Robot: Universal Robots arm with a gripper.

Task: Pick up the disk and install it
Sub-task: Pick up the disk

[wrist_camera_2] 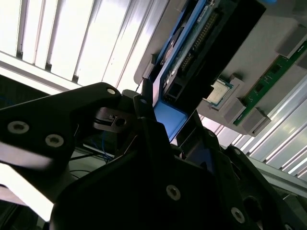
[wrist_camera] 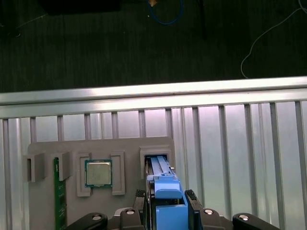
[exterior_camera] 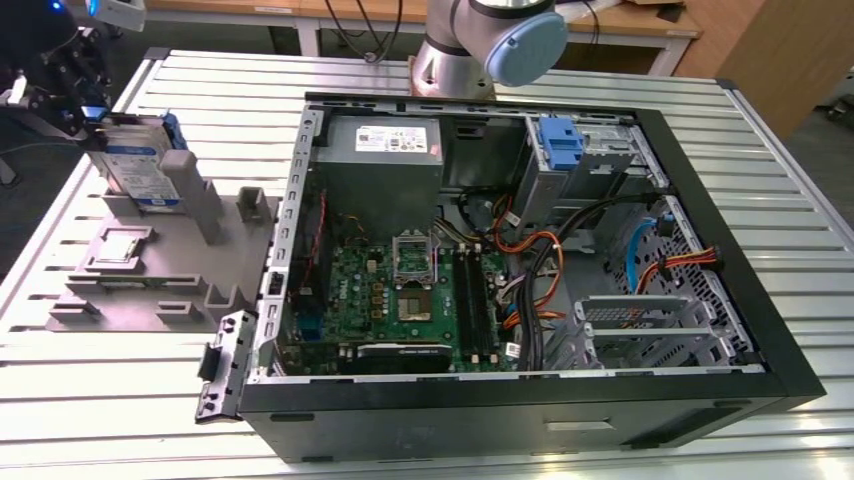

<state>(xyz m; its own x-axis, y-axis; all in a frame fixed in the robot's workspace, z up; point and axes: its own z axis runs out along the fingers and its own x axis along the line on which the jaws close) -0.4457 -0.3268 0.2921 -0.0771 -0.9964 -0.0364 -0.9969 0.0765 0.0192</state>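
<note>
The disk [exterior_camera: 140,165] stands on edge in a slot of the grey holder [exterior_camera: 147,265], at the holder's tall end, with its labelled face out and its blue bracket uppermost. Standing it this way likely serves the pick: the narrow blue end is left free above the slot walls, where two fingers can reach it from either side.

The claw [wrist_camera: 166,196] is on that free end. In the first wrist view a dark finger sits tight against each side of the blue bracket with no gap to be seen, so I judge the claw pressed together and pinching the disk by its bracket. The lower part of the disk is inside the holder's slot, so the lift has not begun. Gripping the plastic frame and not the flat faces probably keeps the label and the circuit side untouched.

Other parts share the holder, each in its own recess: a processor chip [wrist_camera: 98,173] lies flat just beside the disk's slot, and a green memory stick [wrist_camera: 60,191] sits further along. The holder rests on the slatted table [exterior_camera: 80,400].

The open computer case [exterior_camera: 534,400] lies just beside the holder, on its side with its inside facing up. That seems meant to let the arm [exterior_camera: 487,40] come down into it from above.
</note>
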